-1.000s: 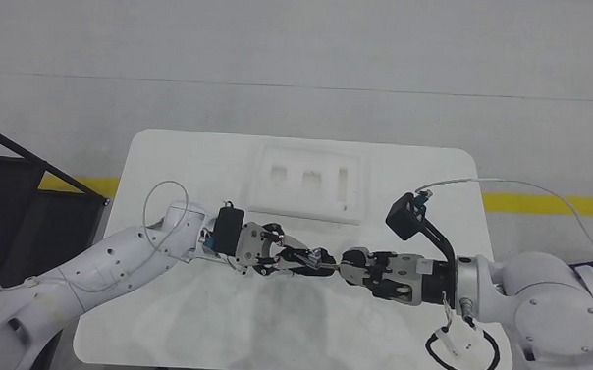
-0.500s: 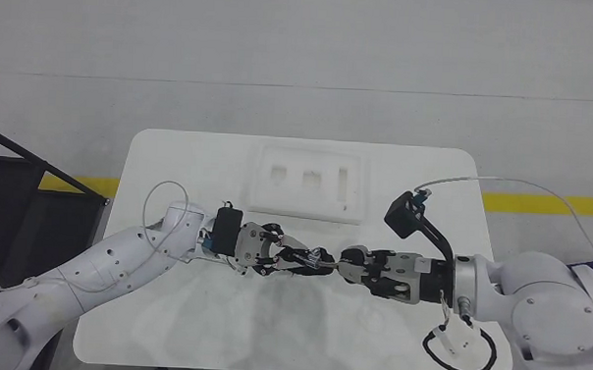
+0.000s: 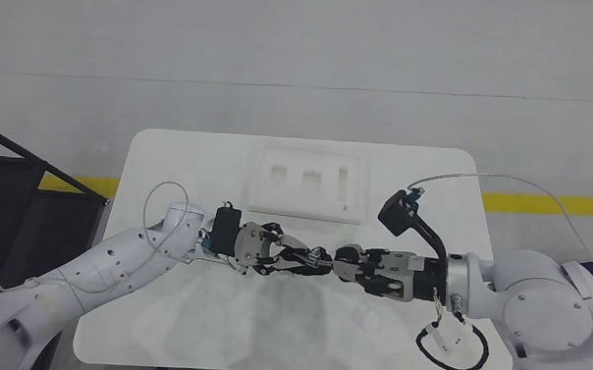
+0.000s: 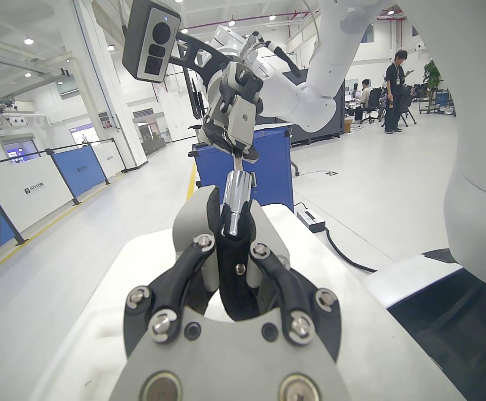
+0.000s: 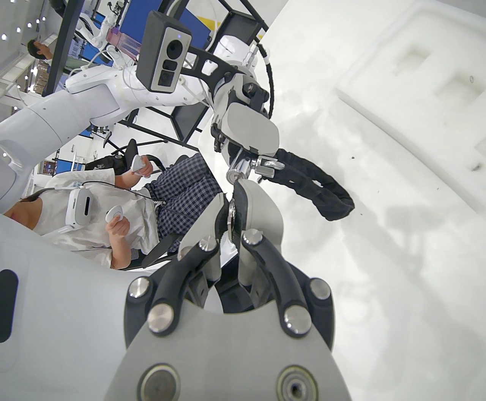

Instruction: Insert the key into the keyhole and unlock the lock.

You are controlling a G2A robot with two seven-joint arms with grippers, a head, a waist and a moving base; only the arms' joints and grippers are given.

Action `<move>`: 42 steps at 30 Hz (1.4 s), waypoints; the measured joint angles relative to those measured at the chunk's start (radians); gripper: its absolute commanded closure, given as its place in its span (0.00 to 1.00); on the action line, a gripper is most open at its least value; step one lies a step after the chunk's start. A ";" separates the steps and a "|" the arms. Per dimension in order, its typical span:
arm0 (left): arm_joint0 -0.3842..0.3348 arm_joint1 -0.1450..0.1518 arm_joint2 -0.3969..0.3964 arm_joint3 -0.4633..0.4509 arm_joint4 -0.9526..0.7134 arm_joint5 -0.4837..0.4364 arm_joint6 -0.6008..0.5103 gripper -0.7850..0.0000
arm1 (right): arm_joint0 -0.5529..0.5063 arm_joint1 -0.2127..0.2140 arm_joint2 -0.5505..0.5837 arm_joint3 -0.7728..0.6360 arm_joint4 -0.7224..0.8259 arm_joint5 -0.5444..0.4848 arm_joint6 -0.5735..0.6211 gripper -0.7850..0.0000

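My left gripper [image 4: 232, 205] is shut on a chrome lock [image 4: 236, 190], whose black cable [image 5: 315, 188] loops out to one side. Facing it, my right gripper [image 5: 229, 199] is shut on the key [image 5: 230, 217] by its head. The key's blade [image 4: 238, 162] meets the lock's end face; how deep it sits I cannot tell. In the top view the left gripper [image 3: 279, 251] and the right gripper [image 3: 345, 261] are tip to tip above the table's middle, with the lock [image 3: 316, 256] between them.
A white foam tray [image 3: 309, 181] with several recesses lies at the back of the white table [image 3: 179, 166]. The right arm's camera bracket [image 3: 399, 210] sticks up beside its wrist. A cable loop [image 3: 446, 347] hangs near the table's front right.
The right gripper has moved left with the key, closing the gap to the lock. The left gripper has held still.
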 measured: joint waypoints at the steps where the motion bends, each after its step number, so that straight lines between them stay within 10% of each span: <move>1: 0.000 0.000 0.000 0.003 -0.001 0.000 0.000 1.00 | 0.002 0.000 -0.002 0.000 -0.006 0.005 -0.002 1.00; 42: -0.022 -0.003 0.000 0.025 0.011 -0.034 -0.035 1.00 | 0.067 -0.007 -0.096 0.031 -0.077 0.074 -0.020 1.00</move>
